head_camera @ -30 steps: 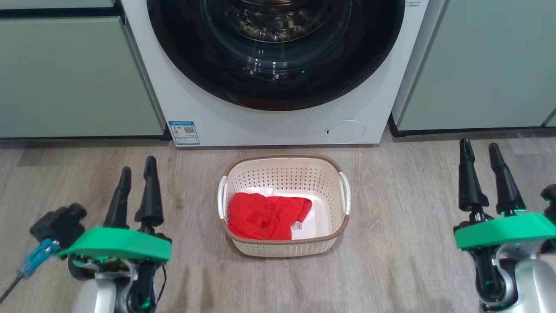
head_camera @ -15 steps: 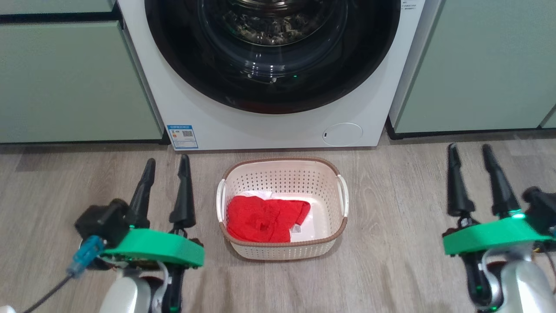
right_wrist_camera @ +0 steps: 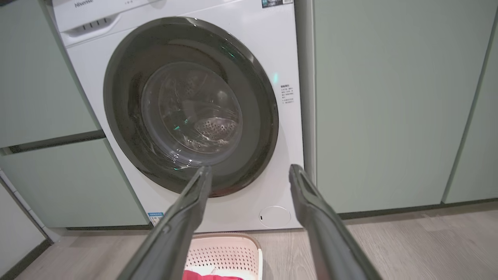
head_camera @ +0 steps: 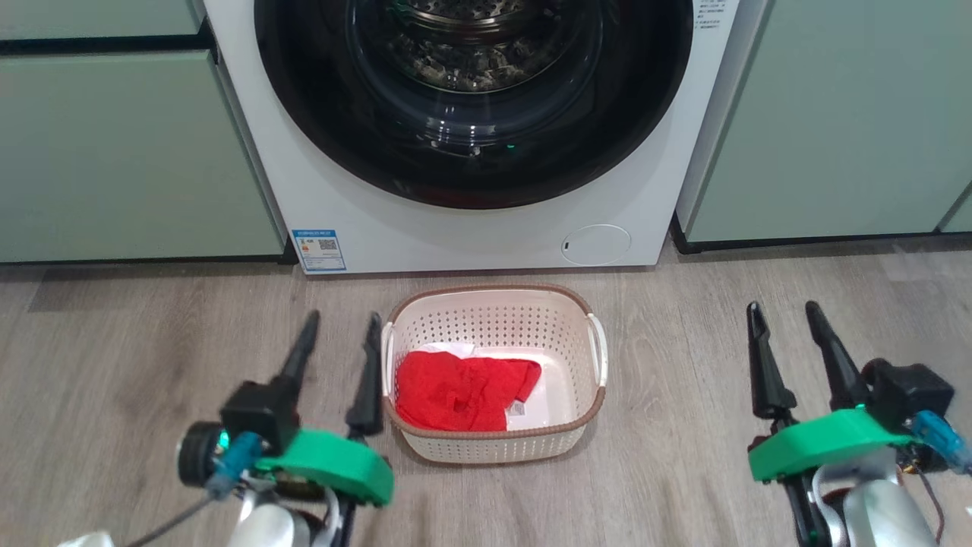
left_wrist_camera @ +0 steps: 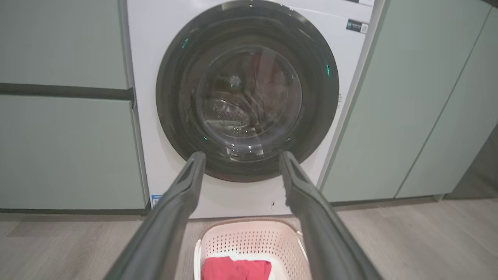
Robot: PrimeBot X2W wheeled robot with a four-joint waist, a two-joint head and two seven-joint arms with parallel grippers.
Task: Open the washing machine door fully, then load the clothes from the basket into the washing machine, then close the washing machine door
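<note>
The washing machine door (head_camera: 471, 99) was shut flush against the white front of the washing machine (head_camera: 319, 205), so the step in hand was judged to be the first one: getting that door open. To do it well, one gripper would have to rise from floor level to the glossy black rim and catch its edge on the latch side. The frames did not make clear which side that was, nor show any handle recess. A finger hooked behind the rim, then a pull following the door's arc about its hinge, would probably serve better than a straight tug. The swing ought to run fully wide, so the drum mouth would be free for loading.

Both pairs of fingers were spread apart and held nothing. The left gripper (head_camera: 342, 317) hung low over the wooden floor (head_camera: 683, 342), its inner finger just beside the left handle of the basket (head_camera: 493, 290); whether it touched could not be told. The right gripper (head_camera: 782, 306) stood well apart from the basket on the other side. The door lay beyond and above both sets of fingertips, out of contact, and each wrist view framed its lower rim between the fingers.

The basket sat on the floor close before the machine, beneath the door. In it lay the red garment (head_camera: 456, 391) over a thin white garment (head_camera: 456, 349), both untouched.
</note>
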